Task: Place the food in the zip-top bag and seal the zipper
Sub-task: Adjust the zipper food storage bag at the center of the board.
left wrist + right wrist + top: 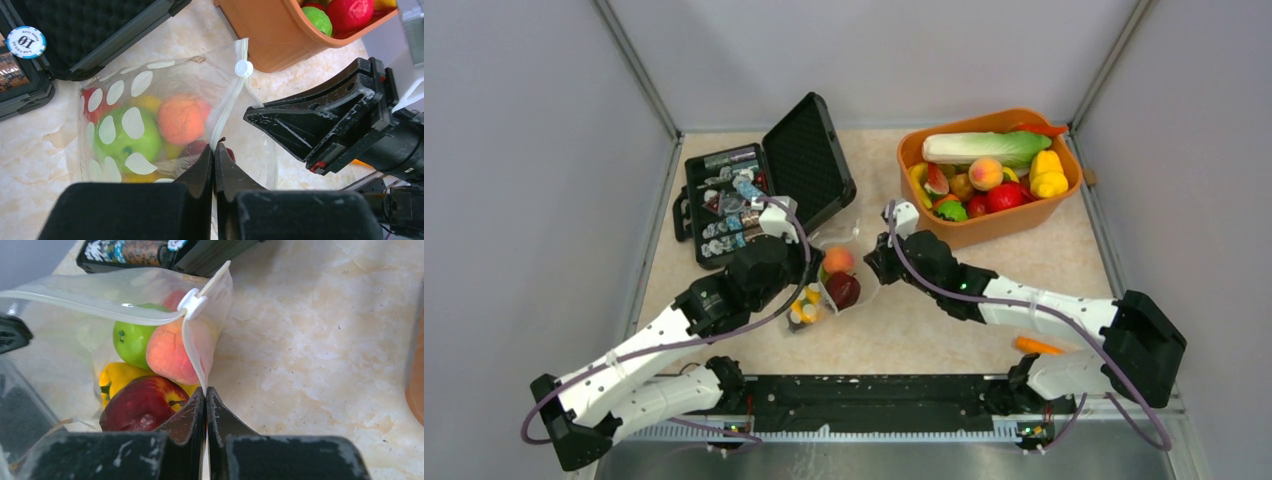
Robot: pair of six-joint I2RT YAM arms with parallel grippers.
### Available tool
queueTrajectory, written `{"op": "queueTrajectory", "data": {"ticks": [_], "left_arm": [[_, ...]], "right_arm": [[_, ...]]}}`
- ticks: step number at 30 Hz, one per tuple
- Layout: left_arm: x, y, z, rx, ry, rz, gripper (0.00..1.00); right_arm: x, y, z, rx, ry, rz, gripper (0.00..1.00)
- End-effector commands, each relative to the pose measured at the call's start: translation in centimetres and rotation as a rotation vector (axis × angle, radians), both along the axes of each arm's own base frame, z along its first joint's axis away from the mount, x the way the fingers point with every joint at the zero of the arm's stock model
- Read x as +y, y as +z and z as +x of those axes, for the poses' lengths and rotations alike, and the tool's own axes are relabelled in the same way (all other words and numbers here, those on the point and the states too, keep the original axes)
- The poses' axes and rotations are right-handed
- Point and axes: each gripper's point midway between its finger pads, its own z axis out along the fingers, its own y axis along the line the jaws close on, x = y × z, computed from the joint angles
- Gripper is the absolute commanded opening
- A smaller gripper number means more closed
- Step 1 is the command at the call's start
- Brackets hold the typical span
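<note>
From above, the left arm (754, 275) and right arm (934, 262) are covering much of the zip-top bag (856, 240), and the bits (724, 205) in the black case (809, 155) are showing too small to name. At the left wrist the dotted wall is blurring the food (182, 120) and the top edge is cutting off the orange tub (270, 35). At the right wrist the right gripper (205, 397) is hiding the red apple's (142, 405) underside.

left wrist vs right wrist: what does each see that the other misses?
Left wrist only: the zip-top bag's white dots, red and green toys in the orange tub. Right wrist only: red apple and yellow pepper through the bag's mouth. Both: slider, green apple, peach, black case; left gripper and right gripper each shut on the bag's edge.
</note>
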Motion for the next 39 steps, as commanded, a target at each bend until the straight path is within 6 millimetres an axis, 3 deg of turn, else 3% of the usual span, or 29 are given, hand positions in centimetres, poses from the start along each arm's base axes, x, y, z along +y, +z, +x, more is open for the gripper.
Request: {"op": "queueTrajectory", "data": {"ticks": [1,6,9,16,20,24,31,39], "left_arm": [[-1.4,1.6,0.0,-0.041,-0.066,-0.041,0.0],[-3.9,1.9,-1.2,-0.047,-0.229,-0.05,0.01],[-5.4,2.1,-1.9,-0.042,-0.328,-0.046,0.26],[-8.4,2.8,-4.4,-0.028,-0.565,-0.073,0.72],[-8.6,2.6,-5.8,-0.025,-0.652,-0.059,0.81],[-7.4,1.9,-6.6,-0.019,-0.689,0.019,0.88],[-4.7,0.8,-6.7,-0.046,-0.619,0.179,0.89],[-6.4,1.2,-9.3,-0.149,-0.6,0.196,0.87]], "right_arm": [[0.0,4.5,-0.4,-0.07,-0.002,0.153,0.0],[-0.7,8.2,-2.5,-0.127,0.052,0.347,0.0],[-1.4,8.4,-3.0,-0.123,0.049,0.372,0.0],[-2.5,6.7,-2.5,-0.055,-0.037,0.343,0.0],[-3.1,6.2,-1.9,-0.027,-0.102,0.348,0.0],[-3.0,6.5,-1.7,-0.016,-0.115,0.36,0.0],[-2.5,7.6,-1.3,0.0,-0.127,0.376,0.0],[-1.3,8.0,-1.1,0.025,-0.104,0.372,0.0]]}}
